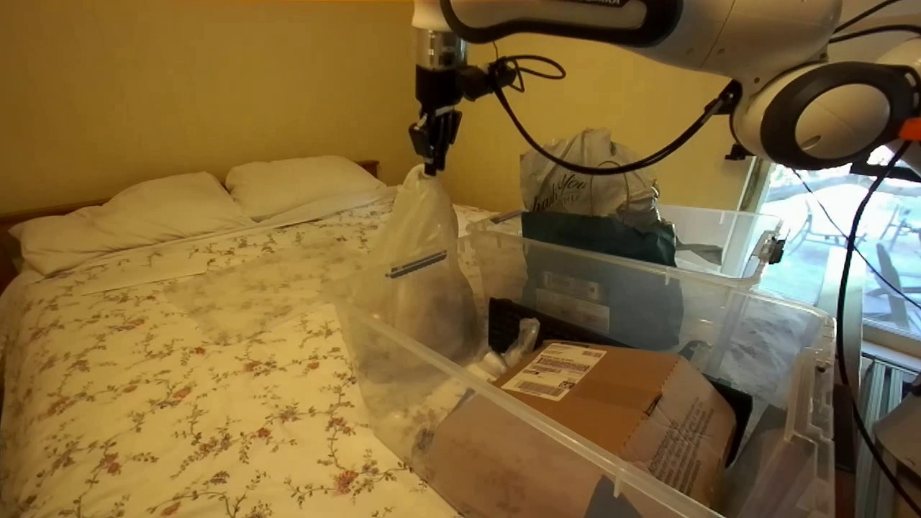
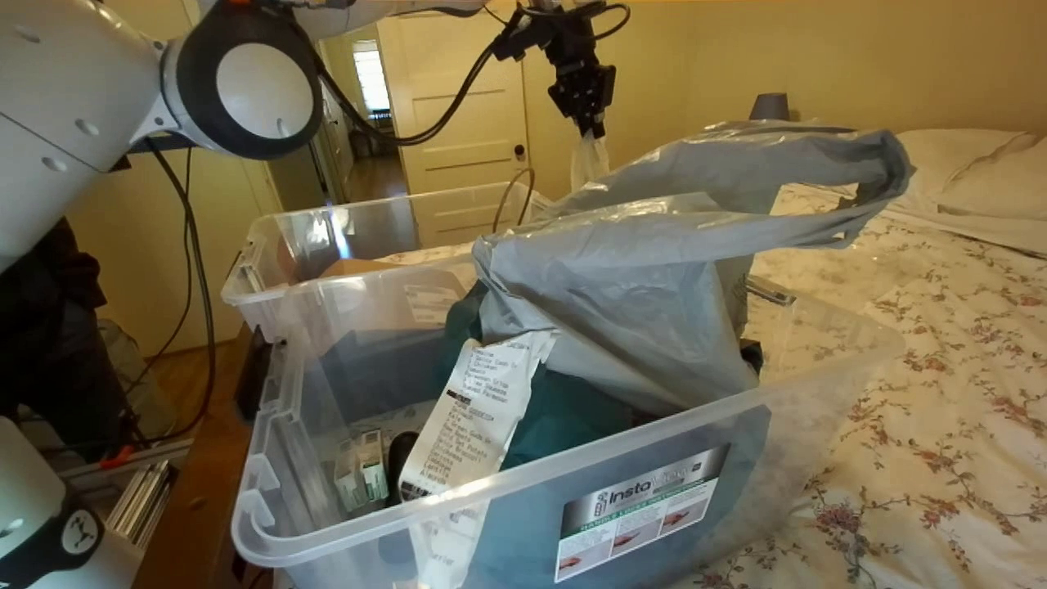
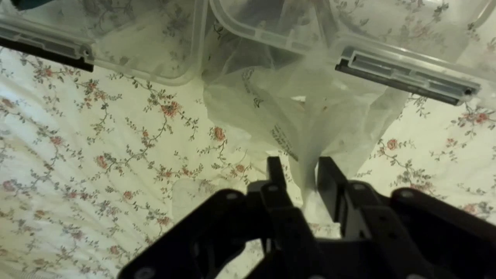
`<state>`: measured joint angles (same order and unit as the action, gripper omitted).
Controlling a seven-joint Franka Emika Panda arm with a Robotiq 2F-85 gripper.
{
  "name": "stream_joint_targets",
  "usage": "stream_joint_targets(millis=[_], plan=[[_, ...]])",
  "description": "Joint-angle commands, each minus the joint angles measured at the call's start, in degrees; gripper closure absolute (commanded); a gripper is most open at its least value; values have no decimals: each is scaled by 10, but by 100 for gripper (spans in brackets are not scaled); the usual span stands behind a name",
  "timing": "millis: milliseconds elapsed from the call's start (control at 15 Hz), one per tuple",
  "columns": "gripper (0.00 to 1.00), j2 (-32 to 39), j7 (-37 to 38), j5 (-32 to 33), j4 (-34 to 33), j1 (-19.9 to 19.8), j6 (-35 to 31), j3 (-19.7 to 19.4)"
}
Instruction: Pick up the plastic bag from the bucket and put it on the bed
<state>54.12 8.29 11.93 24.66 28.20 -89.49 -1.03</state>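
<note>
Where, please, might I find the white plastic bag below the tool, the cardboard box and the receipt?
White plastic bag (image 1: 423, 219), in an exterior view: its upper part.
Cardboard box (image 1: 604, 409), in an exterior view: its labelled face.
Receipt (image 2: 460, 442), in an exterior view: its printed middle.

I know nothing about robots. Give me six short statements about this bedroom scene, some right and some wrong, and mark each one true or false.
1. In an exterior view, the top of the white bag reaches up to the gripper. True.
2. The gripper's fingers are pressed together. False: in the wrist view, the fingers stand apart.
3. The cardboard box carries a white label. True.
4. The long paper slip is blank. False: printed lines run down the slip.
5. The bed is plain blue. False: it shows a flower pattern on a pale ground.
6. The grey bag has writing on it. True.
</note>
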Motion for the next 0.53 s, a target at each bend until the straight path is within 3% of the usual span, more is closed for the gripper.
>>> stream_joint_targets(millis=[0, 333, 400, 467], plan=[[39, -56, 26, 17, -3, 20, -5, -20], [3, -117, 32, 59, -19, 63, -12, -48], [1, -120, 30, 74, -21, 72, -23, -56], [15, -117, 31, 48, -19, 54, -11, -38]])
